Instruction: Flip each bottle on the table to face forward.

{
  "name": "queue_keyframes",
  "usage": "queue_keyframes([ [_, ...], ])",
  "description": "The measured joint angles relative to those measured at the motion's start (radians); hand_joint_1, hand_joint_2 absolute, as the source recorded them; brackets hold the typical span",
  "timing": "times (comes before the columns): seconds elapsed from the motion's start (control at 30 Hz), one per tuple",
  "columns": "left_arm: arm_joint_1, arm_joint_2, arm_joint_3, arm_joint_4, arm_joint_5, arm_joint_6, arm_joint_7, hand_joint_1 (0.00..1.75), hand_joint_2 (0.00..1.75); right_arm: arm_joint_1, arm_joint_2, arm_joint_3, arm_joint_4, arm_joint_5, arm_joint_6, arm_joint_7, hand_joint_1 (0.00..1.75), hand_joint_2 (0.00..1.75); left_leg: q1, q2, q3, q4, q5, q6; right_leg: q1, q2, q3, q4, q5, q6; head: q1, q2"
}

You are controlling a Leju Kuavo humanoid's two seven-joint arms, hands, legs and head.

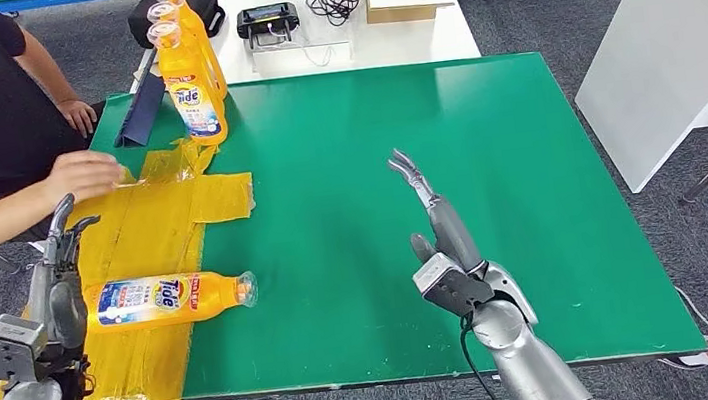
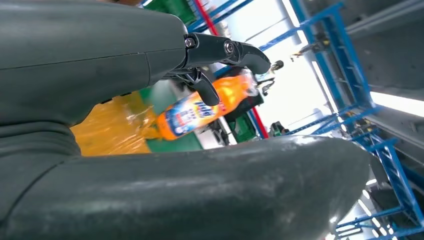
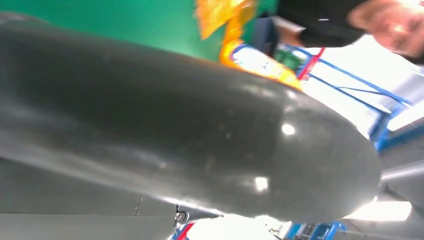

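Observation:
An orange Tide bottle lies on its side on yellow film at the front left of the green table, cap toward the middle. Several more orange Tide bottles stand upright in a row at the back left; one of the standing bottles shows in the left wrist view, and an orange bottle shows in the right wrist view. My left hand hangs just left of the lying bottle, fingers apart, holding nothing. My right hand is raised over the middle of the table, fingers stretched out, empty.
A person sits at the left with a hand resting on the yellow film. A dark folded stand lies at the back left corner. Behind stands a white table with a box, cables and a device. Another white table stands at the right.

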Motion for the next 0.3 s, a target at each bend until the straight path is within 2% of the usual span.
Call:
queue_keyframes([
  [0.13,-0.014,-0.018,-0.071,-0.036,-0.051,0.042,0.011,0.00,0.00,0.022,0.048,-0.013,-0.036,-0.025,-0.001,-0.011,0.00,0.00,0.000,0.001,0.000,0.000,0.000,0.000,0.000,0.000,0.000,0.000,0.000,0.000,0.000,0.000],
  [0.3,-0.022,-0.035,-0.122,-0.055,-0.075,0.047,0.018,0.00,0.00,0.034,0.076,-0.024,-0.068,-0.027,-0.011,-0.031,0.00,0.00,0.000,0.001,0.000,0.000,0.000,0.000,0.000,0.000,-0.001,0.000,0.000,0.000,0.000,0.000],
])
